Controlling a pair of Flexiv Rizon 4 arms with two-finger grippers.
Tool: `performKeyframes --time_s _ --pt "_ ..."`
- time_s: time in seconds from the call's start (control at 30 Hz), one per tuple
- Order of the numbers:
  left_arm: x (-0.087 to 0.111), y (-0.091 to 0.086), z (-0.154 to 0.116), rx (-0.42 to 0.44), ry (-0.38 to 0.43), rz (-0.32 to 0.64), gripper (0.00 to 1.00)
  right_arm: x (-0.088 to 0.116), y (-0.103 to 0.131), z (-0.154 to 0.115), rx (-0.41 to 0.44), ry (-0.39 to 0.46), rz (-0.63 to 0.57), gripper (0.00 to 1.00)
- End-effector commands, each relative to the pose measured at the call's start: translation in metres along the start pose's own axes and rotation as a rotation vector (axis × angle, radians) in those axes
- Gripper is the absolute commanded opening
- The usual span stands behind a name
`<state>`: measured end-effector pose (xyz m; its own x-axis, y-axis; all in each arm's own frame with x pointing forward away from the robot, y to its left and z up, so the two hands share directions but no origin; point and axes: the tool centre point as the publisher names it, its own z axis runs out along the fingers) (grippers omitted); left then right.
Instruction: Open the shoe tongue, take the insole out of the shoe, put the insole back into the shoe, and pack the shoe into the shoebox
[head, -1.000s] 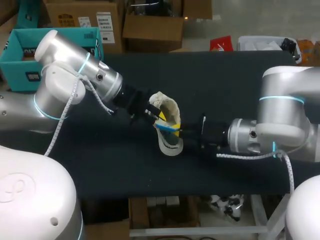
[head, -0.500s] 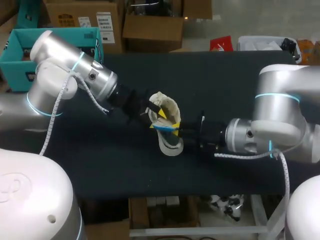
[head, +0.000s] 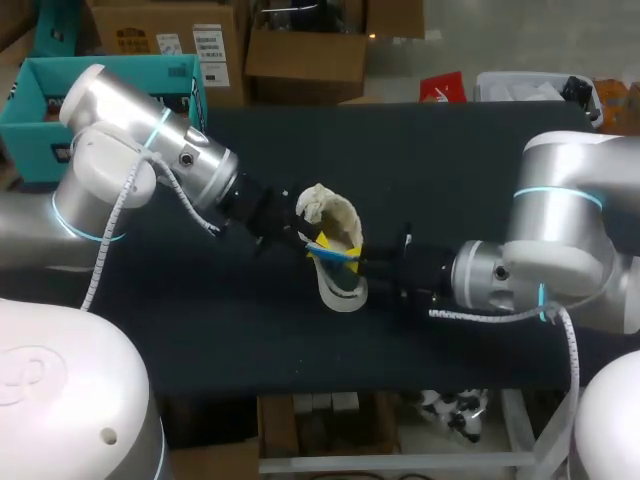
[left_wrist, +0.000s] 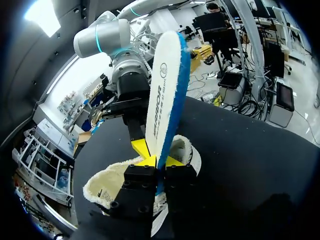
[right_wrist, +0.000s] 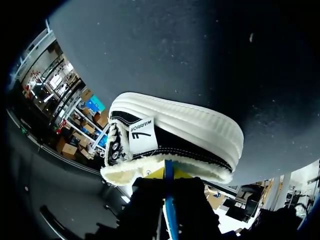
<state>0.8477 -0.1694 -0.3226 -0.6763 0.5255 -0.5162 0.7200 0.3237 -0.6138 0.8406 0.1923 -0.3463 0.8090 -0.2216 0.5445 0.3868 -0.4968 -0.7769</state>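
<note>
A cream fleece-lined shoe (head: 338, 285) with a black upper and white sole (right_wrist: 175, 135) sits mid-table. Its white insole with a blue edge (left_wrist: 167, 85) stands up out of the shoe opening. My left gripper (left_wrist: 161, 161) reaches in from the left (head: 312, 240) and is shut on the insole's lower end. My right gripper (head: 358, 262) comes in from the right, facing the left one (left_wrist: 136, 125). The insole's thin blue edge (right_wrist: 168, 200) runs between its fingers, which are shut on it. The teal shoebox (head: 40, 110) stands at the table's far left.
The dark table (head: 450, 180) stretches out behind and to the right of the shoe. Both arms meet over the shoe in the middle. A red packet (head: 443, 87) lies at the back edge.
My left gripper opened wider, then closed down on the insole, shifting slightly toward the shoe. The right gripper kept its hold and barely moved.
</note>
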Motion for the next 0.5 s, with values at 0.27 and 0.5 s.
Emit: performKeyframes --time_s 0.27,0.5 --pt "0.005 -0.001 0.008 -0.021 -0.013 -0.012 0.0 -0.011 -0.037 -0.015 -0.056 0.01 -0.045 0.0" --pt "0.006 0.001 0.01 -0.03 -0.022 -0.019 0.0 -0.012 -0.029 -0.009 -0.079 -0.001 -0.027 0.0"
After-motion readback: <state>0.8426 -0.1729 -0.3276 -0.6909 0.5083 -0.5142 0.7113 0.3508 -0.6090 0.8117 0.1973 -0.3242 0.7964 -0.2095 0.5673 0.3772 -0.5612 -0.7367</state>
